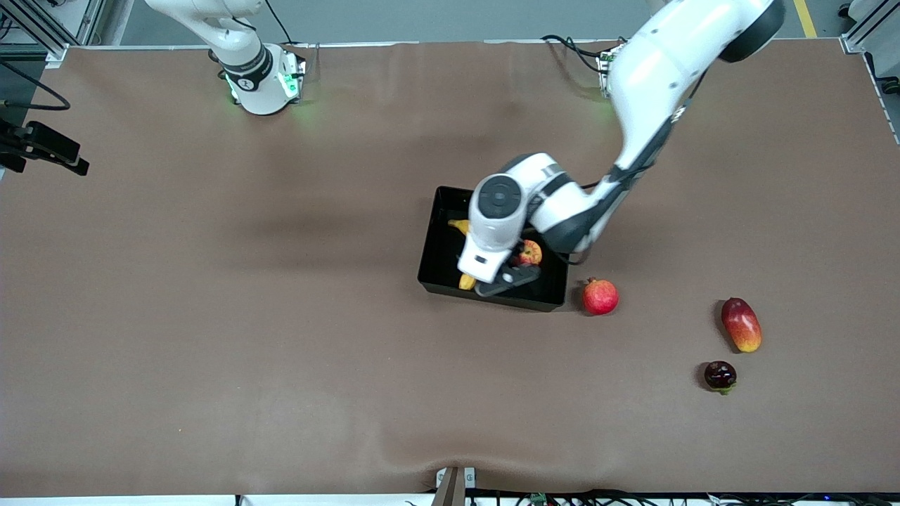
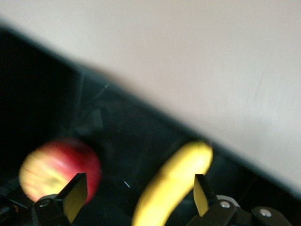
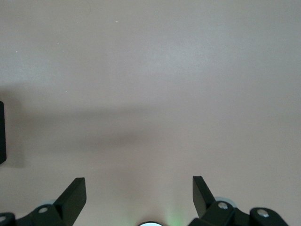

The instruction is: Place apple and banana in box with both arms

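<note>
Left wrist view gives us the left gripper (image 2: 136,193) with its fingers (image 2: 74,194) spread wide and nothing between them; it hangs low over the shallow rectangular black plastic box (image 2: 117,122); the curved yellow banana (image 2: 174,181) lies on the box floor under the gap, and the small round red apple with yellowish patches (image 2: 59,169) sits beside one fingertip, though blur leaves us unsure whether they touch. Front view shows that gripper (image 1: 508,280) over the box (image 1: 439,242), the banana (image 1: 464,256) mostly hidden by the wrist, the apple (image 1: 529,252) toward the left arm's end of the tray. We judge both fruits placed; the risk is a parted finger clipping the apple or banana on withdrawal, or snagging the glossy wall and dragging the tray. The banana's long axis seems to run from the box wall nearest the bases toward the front camera, one tip (image 1: 458,225) pointing to the bases. Our right gripper (image 3: 138,195) waits, parted and empty, over the bare brown table (image 3: 150,70). A red pomegranate (image 1: 600,296) lies just beside the box.
</note>
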`<state>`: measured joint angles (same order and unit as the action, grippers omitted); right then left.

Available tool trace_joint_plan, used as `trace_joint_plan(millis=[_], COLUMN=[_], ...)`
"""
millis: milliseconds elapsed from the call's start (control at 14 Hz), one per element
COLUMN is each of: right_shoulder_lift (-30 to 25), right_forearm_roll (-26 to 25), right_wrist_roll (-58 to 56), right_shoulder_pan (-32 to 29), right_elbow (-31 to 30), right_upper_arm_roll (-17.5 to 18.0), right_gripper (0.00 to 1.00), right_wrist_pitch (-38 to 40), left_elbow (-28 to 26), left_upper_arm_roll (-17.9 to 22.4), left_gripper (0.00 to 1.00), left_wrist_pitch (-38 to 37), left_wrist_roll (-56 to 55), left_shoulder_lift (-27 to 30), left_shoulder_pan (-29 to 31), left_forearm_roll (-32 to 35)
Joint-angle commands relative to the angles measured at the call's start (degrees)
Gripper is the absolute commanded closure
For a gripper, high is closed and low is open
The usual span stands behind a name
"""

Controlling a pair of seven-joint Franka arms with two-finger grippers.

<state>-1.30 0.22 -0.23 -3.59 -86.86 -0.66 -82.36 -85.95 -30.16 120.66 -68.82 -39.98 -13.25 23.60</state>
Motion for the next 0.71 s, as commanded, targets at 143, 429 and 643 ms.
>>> trace_joint_plan(millis=[143, 429, 643], right_shoulder_lift=[0.2, 0.3, 0.3], right_forearm_roll=[-0.7, -0.7, -0.7], right_wrist_roll=[0.2, 0.2, 0.3], right_shoulder_pan=[0.0, -0.3, -0.1], right_elbow=[2.0, 2.0, 2.0], right_upper_arm_roll=[0.7, 0.6, 0.6], right_gripper=[0.0, 0.0, 0.0], right_wrist_pitch=[0.4, 0.6, 1.1], left_elbow=[0.3, 0.3, 0.2], left_upper_arm_roll=[-0.6, -0.7, -0.7], left_gripper=[0.0, 0.0, 0.0], left_wrist_pitch=[-11.2, -19.3, -23.0], left_wrist_roll=[12.4, 24.4, 32.6], left_shoulder_lift=[15.0, 23.3, 27.9], left_shoulder_pan=[11.7, 18.6, 23.2], left_forearm_roll=[-0.7, -1.0, -3.9])
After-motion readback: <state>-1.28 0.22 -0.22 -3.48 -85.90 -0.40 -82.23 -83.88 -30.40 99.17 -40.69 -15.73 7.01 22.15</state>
